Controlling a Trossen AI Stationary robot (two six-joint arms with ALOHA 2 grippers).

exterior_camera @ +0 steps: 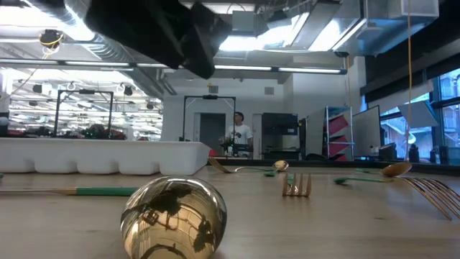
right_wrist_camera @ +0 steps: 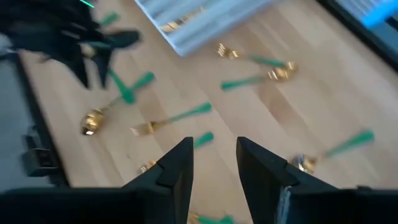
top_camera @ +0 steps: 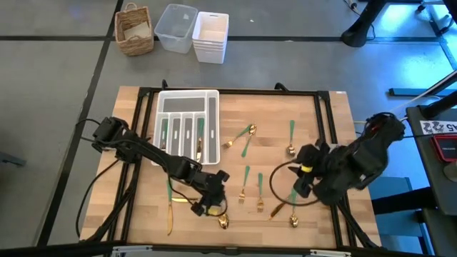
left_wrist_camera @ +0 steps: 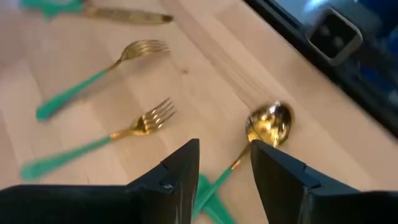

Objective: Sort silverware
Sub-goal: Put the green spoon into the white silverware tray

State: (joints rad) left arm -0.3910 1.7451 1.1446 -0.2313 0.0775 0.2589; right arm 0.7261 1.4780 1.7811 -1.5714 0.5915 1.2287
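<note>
Gold-headed, green-handled silverware lies scattered on the wooden table: a spoon [top_camera: 223,222] near the near edge, two forks [top_camera: 245,187] mid-table, a knife [top_camera: 170,214] to the left, and more spoons [top_camera: 291,140] farther right. A few pieces lie in the white tray [top_camera: 187,107]. My left gripper [top_camera: 214,203] hovers open over the near spoon. In the left wrist view its fingers [left_wrist_camera: 224,146] stand on either side of that spoon's green handle [left_wrist_camera: 214,186], with the bowl [left_wrist_camera: 268,124] just beyond them. My right gripper [top_camera: 300,182] is open above the table's right part [right_wrist_camera: 214,143].
A wicker basket [top_camera: 134,28] and two plastic containers [top_camera: 177,27] stand beyond the table's far edge. Black frame rails [top_camera: 327,121] run along the table's sides. In the low view the spoon bowl [exterior_camera: 172,216] sits close to the camera. A person [exterior_camera: 237,133] stands far back in the room.
</note>
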